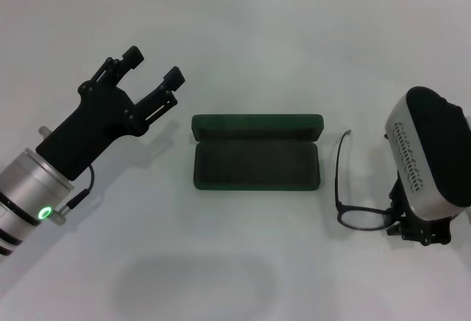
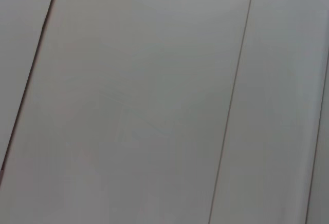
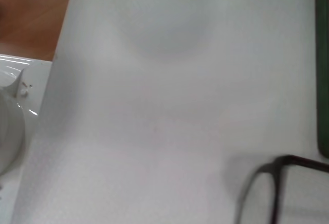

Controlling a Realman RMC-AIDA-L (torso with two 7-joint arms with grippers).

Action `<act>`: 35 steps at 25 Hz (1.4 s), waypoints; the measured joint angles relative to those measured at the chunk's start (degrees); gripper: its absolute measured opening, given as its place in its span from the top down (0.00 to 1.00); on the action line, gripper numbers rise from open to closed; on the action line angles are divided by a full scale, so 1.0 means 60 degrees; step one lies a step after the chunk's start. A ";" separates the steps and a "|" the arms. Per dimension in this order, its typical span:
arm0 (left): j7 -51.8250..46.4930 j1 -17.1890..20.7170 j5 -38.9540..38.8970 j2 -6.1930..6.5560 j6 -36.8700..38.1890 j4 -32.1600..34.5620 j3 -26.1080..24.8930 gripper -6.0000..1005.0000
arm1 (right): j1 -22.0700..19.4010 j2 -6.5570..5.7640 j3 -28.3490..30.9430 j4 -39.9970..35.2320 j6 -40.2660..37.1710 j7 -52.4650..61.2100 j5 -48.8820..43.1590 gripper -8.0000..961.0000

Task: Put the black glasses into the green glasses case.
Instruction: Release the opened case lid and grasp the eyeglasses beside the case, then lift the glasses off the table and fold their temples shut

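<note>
The green glasses case (image 1: 256,160) lies open in the middle of the white table, lid folded toward the far side, lining bare. Its edge shows in the right wrist view (image 3: 323,80). The black glasses (image 1: 360,218) lie just right of the case, lenses toward the near side and one temple arm pointing away. Part of their frame shows in the right wrist view (image 3: 277,183). My right gripper (image 1: 418,233) points down right beside the glasses' front, its fingers showing below the wrist. My left gripper (image 1: 153,67) is open and empty, held above the table left of the case.
The white table (image 1: 243,262) has bare surface in front of and behind the case. The right wrist view shows the table's edge with brown floor (image 3: 31,8) and a white object (image 3: 13,111) beyond it. The left wrist view shows only pale panels with seams.
</note>
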 joint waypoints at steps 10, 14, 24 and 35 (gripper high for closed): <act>-0.0529 0.0009 0.0726 0.0089 0.0676 0.0111 0.0073 0.16 | -0.0272 -0.0010 0.1247 -0.0872 -0.1141 -0.0318 0.0327 0.87; -0.0782 -0.0029 0.1418 0.0274 0.2079 0.0195 0.0075 0.16 | -0.0767 0.0011 0.2189 -0.1442 -0.1236 -0.1186 0.1366 0.87; -0.3956 -0.0818 0.2783 0.0883 0.3685 0.1204 0.0112 0.16 | -0.2419 0.0054 0.3201 0.0531 0.0498 -0.5595 0.5525 0.87; -0.6251 -0.2777 0.4480 0.0732 0.3067 0.1145 0.0120 0.16 | -0.3000 0.0028 0.3612 0.4213 0.0409 -1.1663 1.0052 0.87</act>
